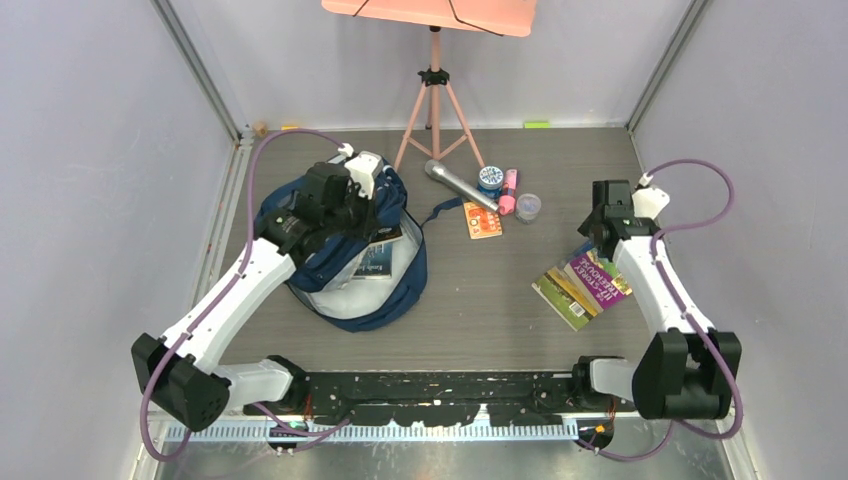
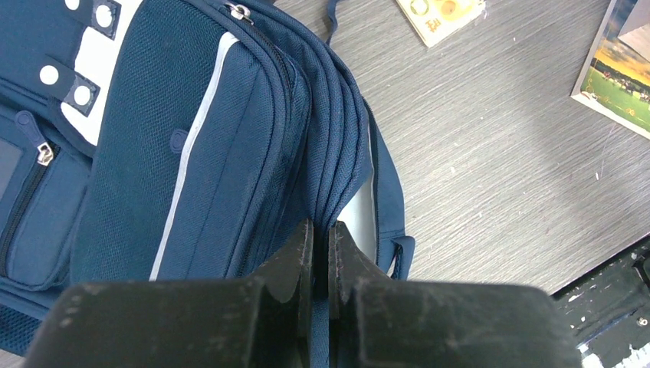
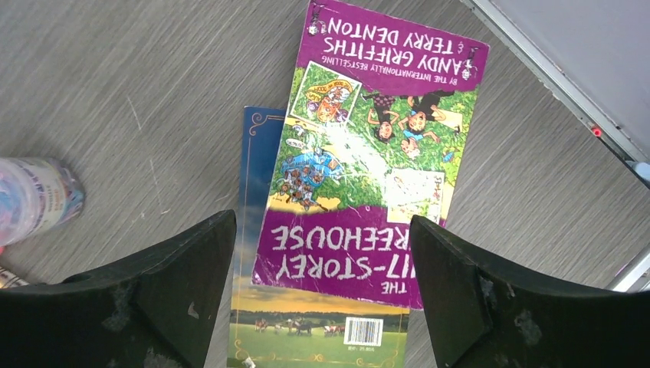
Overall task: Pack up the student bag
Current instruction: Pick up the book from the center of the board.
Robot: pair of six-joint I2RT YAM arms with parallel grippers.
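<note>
Plainly, the move ahead turns on the gap between books and bag. From above, the bag (image 1: 395, 200) sits left of centre on the table (image 1: 480, 300), under the left arm. Its mouth gapes upward and grey lining shows on the near side, with a dark book (image 1: 375, 255) lying in it. The left gripper (image 1: 340, 205) is down on the bag's far rim. The right gripper (image 1: 603, 232) hangs over two stacked books, well apart from the bag and off to its right. The right arm is much the nearer to them. I'd say anything lifted there has to travel left across the table to reach the mouth.

From the left wrist, the left gripper (image 2: 323, 226) is clenched, its fingers all but touching, with blue fabric pinched between them. It looks to be holding up an edge of the bag (image 2: 176, 153) beside the opening. The seams run away from the fingers, roughly in line with them.

From the right wrist, the right gripper (image 3: 322, 222) is released, jaws spread wide and touching nothing. They straddle the purple book (image 3: 368, 153), which lies askew on a blue book (image 3: 253, 176). Its long axis runs away from the gripper, title end nearest, so the jaws would close across its width.
</note>
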